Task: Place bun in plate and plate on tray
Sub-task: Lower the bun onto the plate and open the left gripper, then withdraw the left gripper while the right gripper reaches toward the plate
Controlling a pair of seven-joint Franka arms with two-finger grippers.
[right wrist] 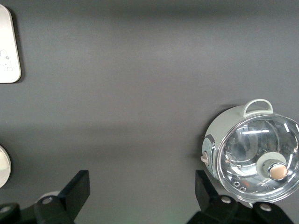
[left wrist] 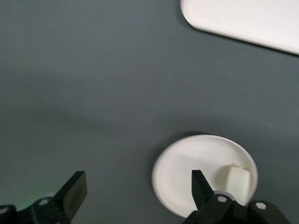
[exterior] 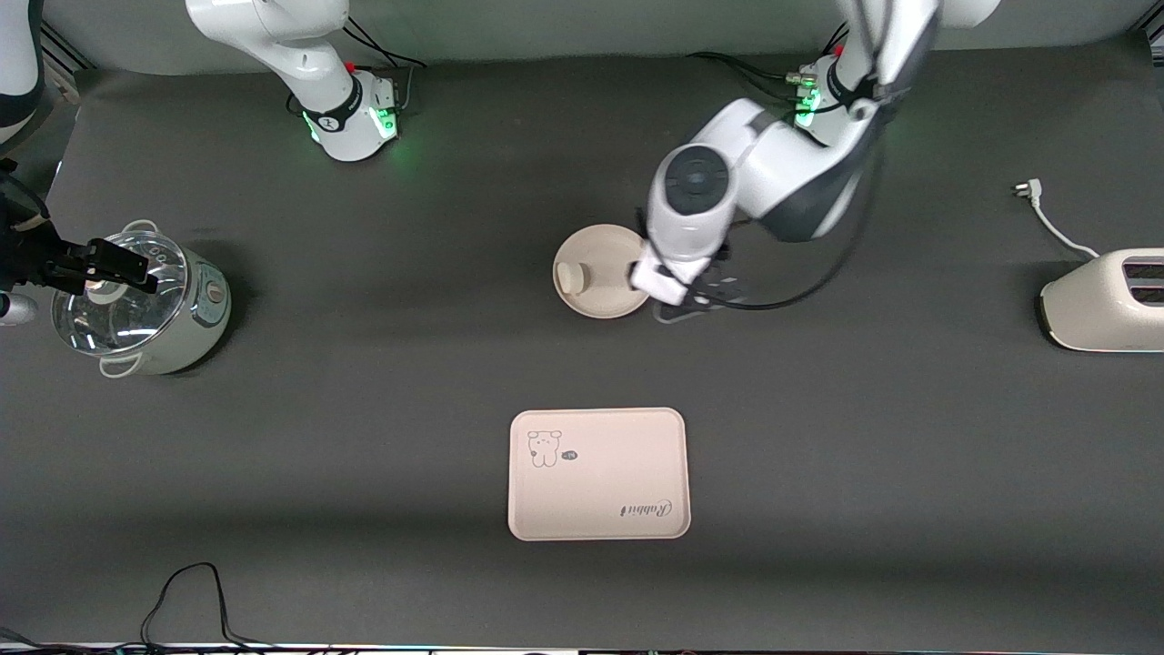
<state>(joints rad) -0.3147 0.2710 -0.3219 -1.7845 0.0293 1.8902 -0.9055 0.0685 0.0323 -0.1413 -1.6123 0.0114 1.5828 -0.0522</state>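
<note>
Dark grey table under a high front camera, robot bases along the twelve o'clock edge.

Left end effector (exterior: 696, 300) hovering at the three o'clock rim of the plate (exterior: 605, 264), fingers spread wide apart and clamped on nothing, as seen in the left wrist view. Bun (exterior: 571, 277) already lying in the plate, at about nine o'clock inside the rim, toward the right arm's end. Small rounded-rectangular lump; long axis seemingly running twelve to six, though too small to be sure. Plate itself flat and upright on the table, near the middle.

Tray (exterior: 597, 473) well apart from the plate, nearer to the front camera, at six o'clock from it. Long axis of the tray running three to nine, bear drawing toward the right arm's end, script word upside down from the front camera.

Right end effector (exterior: 91, 268) waiting over a glass-lidded pot (exterior: 145, 305) at the right arm's end, fingers likewise spread, gripping nothing. Toaster (exterior: 1105, 300) at the left arm's end.

Judged progress: first half done, bun in plate. Plate not yet on tray; grasp, carry and set-down remaining.
</note>
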